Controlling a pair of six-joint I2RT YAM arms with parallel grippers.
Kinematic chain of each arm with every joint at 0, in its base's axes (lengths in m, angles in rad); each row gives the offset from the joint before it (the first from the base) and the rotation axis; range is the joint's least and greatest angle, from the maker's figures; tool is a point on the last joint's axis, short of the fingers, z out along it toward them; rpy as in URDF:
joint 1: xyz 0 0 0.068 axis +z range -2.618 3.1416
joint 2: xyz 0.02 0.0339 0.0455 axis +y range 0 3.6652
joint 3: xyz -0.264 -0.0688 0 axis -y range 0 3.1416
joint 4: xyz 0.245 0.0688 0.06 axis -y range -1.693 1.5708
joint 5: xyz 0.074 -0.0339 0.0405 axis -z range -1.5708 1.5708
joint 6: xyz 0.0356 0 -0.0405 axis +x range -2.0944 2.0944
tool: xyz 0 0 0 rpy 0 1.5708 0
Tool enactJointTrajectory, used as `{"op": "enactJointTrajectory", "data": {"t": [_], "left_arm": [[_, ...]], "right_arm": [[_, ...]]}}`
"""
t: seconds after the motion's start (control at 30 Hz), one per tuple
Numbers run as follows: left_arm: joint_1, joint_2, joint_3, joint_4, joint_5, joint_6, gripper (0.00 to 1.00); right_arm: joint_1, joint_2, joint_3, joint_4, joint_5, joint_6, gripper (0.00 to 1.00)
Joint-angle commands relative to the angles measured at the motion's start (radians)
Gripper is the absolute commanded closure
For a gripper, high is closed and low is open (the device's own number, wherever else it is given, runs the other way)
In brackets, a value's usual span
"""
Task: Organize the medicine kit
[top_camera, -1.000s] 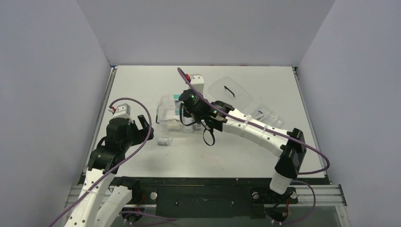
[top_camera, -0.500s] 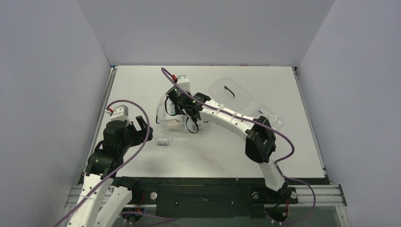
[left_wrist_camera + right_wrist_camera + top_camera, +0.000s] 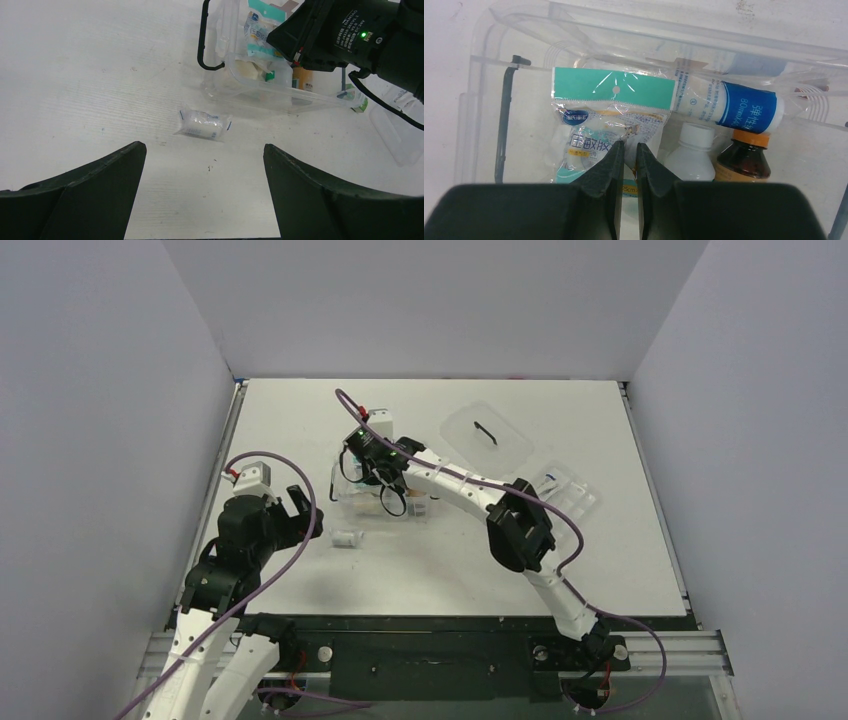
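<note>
**Clear plastic kit, partly packed: where would you grab it?**

Plastic box first: the kit [image 3: 350,502] sits open a little left of the table's [image 3: 450,570] middle, with its lid [image 3: 487,435] lying off toward the far edge and a shallow tray [image 3: 565,488] off toward the right edge. Inside I can see a teal-topped packet [image 3: 589,125], a blue-banded tube [image 3: 734,107], a white bottle [image 3: 691,150] and a brown one [image 3: 744,160].

The right gripper [image 3: 629,147] is down inside the kit's left end. Its jaws are pinched nearly together on the packet's front film, so as far as I can tell it's holding the packet.

The left gripper [image 3: 202,147] hangs wide open with nothing in it. It's aimed at a small wrapped roll [image 3: 202,125] on the table just on the near side of the kit, not touching it.

My guess on handling:
- The kit looks thin-walled and glossy, so probably light, a bit flexy and slippery.
- With bottles in it the weight likely sits low and can shift if it tips.
- I'd take it by the rim on a short end or pinch a long wall near a corner, where it should be stiffest.
- I wouldn't trust the black side clip as a handle, since it looks like it swings.
- For nudging, pushing low on a wall seems safer than pushing up top.
</note>
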State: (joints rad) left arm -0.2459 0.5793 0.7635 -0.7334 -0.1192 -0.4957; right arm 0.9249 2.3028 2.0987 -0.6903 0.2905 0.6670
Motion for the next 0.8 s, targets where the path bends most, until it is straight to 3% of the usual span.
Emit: {"op": "enactJointTrajectory", "data": {"t": [0.0, 0.07, 0.33, 0.77], "left_arm": [[-0.001, -0.01, 0.006, 0.026, 0.002, 0.001, 0.14], [-0.001, -0.008, 0.006, 0.029, 0.003, 0.002, 0.14], [0.0, -0.009, 0.006, 0.026, 0.0, 0.001, 0.14], [0.006, -0.008, 0.005, 0.03, 0.0, 0.002, 0.14]], "right_arm": [[-0.022, 0.016, 0.048, 0.022, 0.028, 0.034, 1.0], [-0.03, 0.022, 0.048, 0.03, 0.026, 0.037, 0.99], [-0.032, -0.021, 0.002, 0.078, 0.003, 0.018, 0.7], [0.015, -0.363, -0.22, 0.149, 0.066, -0.124, 0.51]]}}
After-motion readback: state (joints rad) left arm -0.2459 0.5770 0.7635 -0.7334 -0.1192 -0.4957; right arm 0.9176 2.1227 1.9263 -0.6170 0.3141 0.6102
